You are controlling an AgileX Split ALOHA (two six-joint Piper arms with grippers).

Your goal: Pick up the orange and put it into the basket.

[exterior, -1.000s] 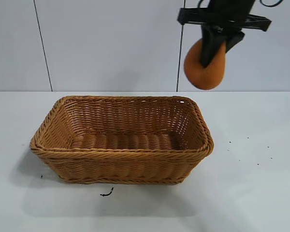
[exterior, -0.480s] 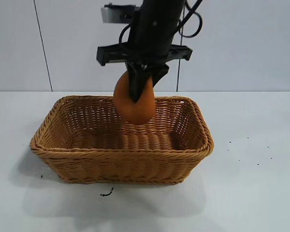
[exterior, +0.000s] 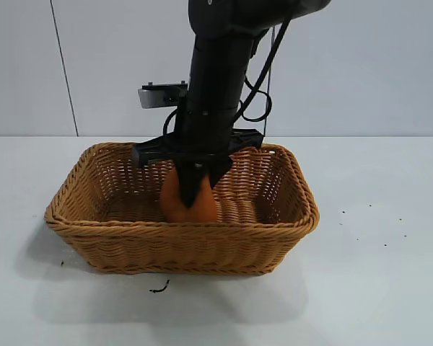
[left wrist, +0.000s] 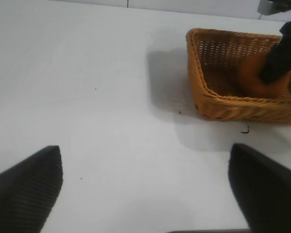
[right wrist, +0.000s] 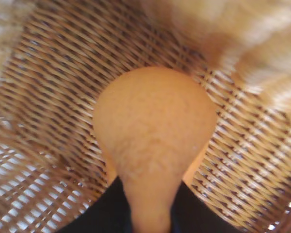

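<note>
The tan woven basket [exterior: 180,234] stands on the white table. My right gripper [exterior: 195,191] reaches down inside it, shut on the dull-orange fruit, the orange [exterior: 175,204], which hangs low among the basket's walls. In the right wrist view the orange [right wrist: 155,131] fills the middle, pinched at its narrow end between my black fingers [right wrist: 104,213], with the basket's weave [right wrist: 48,97] close behind. The left wrist view shows the basket [left wrist: 218,104] and the orange [left wrist: 250,77] far off. My left gripper [left wrist: 145,187] is open and empty over bare table, out of the exterior view.
A small dark scrap [exterior: 159,287] lies on the table just in front of the basket. Tiny dark specks [exterior: 368,223] dot the table to the basket's right. A pale wall stands behind the table.
My right gripper carried the orange from high at the right, leftward over the basket, then down into it. The basket has not moved.
</note>
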